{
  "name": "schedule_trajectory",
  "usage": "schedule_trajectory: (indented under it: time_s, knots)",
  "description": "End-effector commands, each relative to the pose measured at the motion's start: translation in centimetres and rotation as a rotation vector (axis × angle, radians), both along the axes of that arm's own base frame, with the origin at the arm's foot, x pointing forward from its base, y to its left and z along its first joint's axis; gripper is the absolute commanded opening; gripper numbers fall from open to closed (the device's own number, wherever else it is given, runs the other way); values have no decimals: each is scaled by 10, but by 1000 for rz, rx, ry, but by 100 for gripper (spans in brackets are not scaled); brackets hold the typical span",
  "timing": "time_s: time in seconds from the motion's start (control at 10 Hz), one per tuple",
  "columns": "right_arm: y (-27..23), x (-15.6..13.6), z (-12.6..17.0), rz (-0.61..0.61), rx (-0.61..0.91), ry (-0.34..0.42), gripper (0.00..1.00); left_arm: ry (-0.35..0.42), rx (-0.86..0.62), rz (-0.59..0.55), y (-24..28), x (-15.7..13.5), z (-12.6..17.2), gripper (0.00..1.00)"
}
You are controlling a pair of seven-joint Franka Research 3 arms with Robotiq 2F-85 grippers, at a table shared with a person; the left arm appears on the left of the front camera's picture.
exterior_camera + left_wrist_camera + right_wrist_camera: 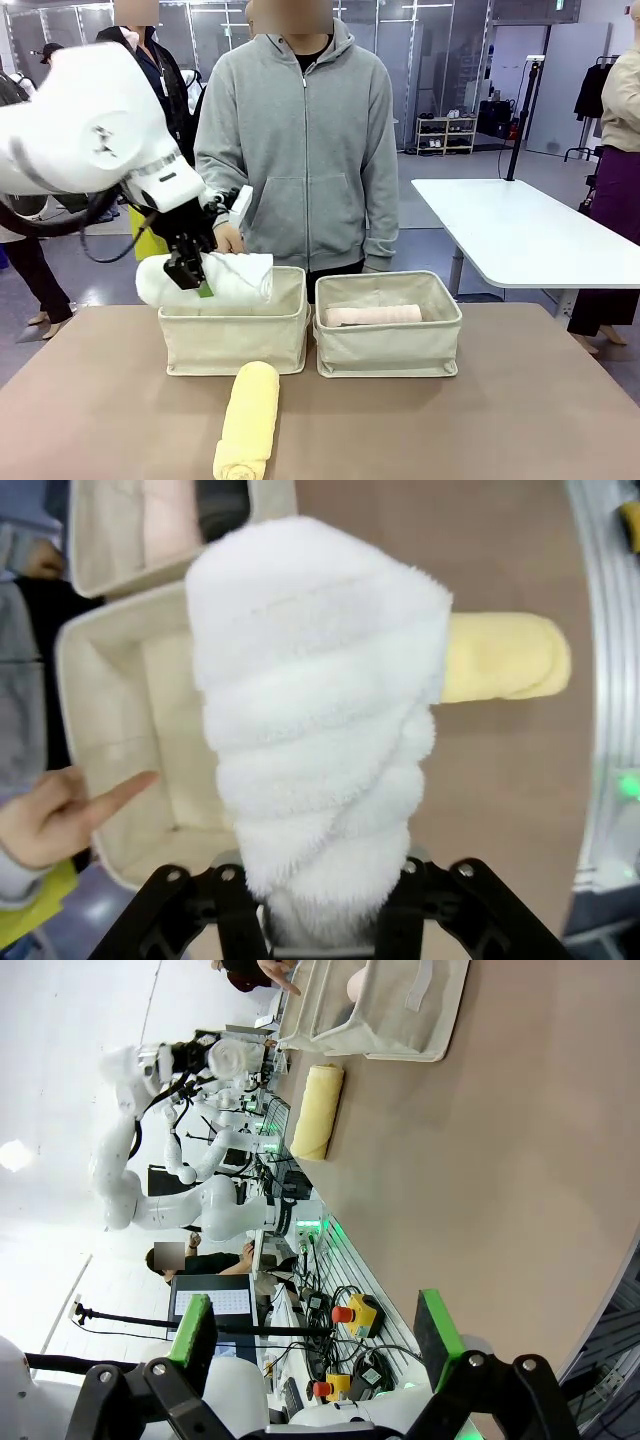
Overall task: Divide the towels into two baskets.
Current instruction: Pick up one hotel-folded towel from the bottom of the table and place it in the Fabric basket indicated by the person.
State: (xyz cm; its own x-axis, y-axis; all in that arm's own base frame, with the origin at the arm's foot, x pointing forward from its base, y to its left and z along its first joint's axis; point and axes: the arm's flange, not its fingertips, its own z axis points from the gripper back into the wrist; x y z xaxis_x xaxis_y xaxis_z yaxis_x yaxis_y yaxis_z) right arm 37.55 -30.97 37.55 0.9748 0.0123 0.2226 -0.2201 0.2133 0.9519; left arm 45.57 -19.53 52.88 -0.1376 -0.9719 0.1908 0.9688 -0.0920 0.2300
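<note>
My left gripper (197,283) is shut on the middle of the white towel (225,278), holding the roll level over the front left of the left basket (235,345). In the left wrist view the white towel (320,730) rises from my left gripper (320,930) above that basket (110,720). A person's hand (60,815) points a finger into it. The right basket (388,345) holds the pale pink towel (372,315); a dark grey towel (222,505) lies beside it. The pale yellow towel (250,420) lies on the table in front. My right gripper (315,1330) is open, well above table height.
A person in a grey hoodie (300,150) stands right behind the baskets. A white table (520,230) is at the back right. The brown tabletop (480,430) has free room right of the yellow towel. A control panel with red stop buttons (350,1315) lines the robot's side.
</note>
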Motion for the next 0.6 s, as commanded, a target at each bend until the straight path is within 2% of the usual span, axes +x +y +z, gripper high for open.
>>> schedule_trajectory:
  time_s: [0.0, 0.2, 0.3, 0.5]
  knots:
    - [4, -3, 2, -5, -4, 1, 100, 43, -33, -25, 8, 54, -10, 38]
    - [4, -3, 2, -5, -4, 1, 100, 21, -46, -23, 13, 92, -25, 38]
    - [4, -3, 2, -5, -4, 1, 100, -27, -37, -8, 10, 109, -32, 38]
    - [4, -3, 2, -5, -4, 1, 100, -21, 6, 16, 1, 133, -56, 38]
